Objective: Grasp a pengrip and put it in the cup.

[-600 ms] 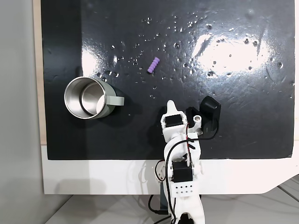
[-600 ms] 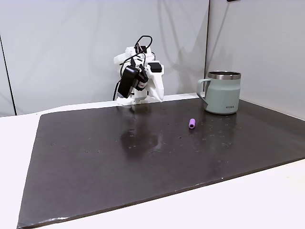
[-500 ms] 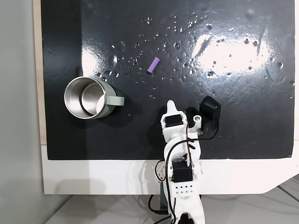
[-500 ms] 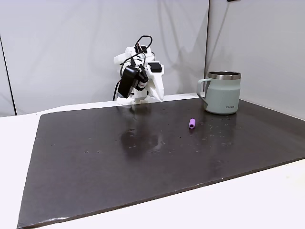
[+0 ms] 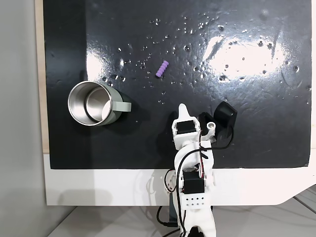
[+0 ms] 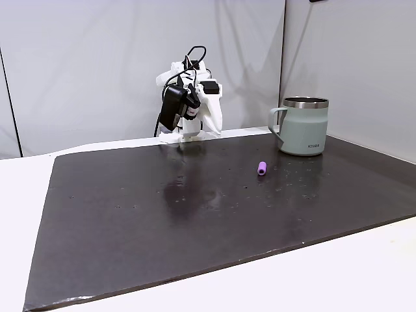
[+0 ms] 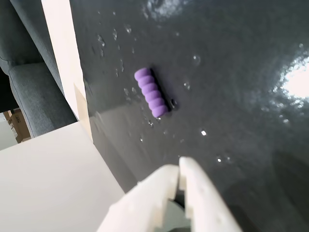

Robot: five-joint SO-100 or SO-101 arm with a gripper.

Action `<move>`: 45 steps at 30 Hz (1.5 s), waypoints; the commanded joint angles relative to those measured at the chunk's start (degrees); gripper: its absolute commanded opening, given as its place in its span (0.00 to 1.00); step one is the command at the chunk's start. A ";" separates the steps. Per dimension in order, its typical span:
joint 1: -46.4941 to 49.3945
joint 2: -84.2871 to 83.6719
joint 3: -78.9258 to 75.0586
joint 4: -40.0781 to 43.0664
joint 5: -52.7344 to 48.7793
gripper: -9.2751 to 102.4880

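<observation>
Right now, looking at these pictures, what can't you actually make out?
- Bottom of the cup: in the fixed view from above, glare on the steel inside hides whether anything lies there; in a fixed view from the side, its wall blocks the inside.
- Pengrip: too small here to show its ribs; the wrist view shows them, slightly blurred.
- Gripper: the wrist view's bottom edge cuts it off; jaws look closed.

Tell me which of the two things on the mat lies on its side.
The purple pengrip, a ribbed little tube lying flat on the black mat. The cup stands upright, mouth open upward.
</observation>
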 commanded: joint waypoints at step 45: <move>-12.48 -85.61 -52.03 -15.73 -13.36 0.25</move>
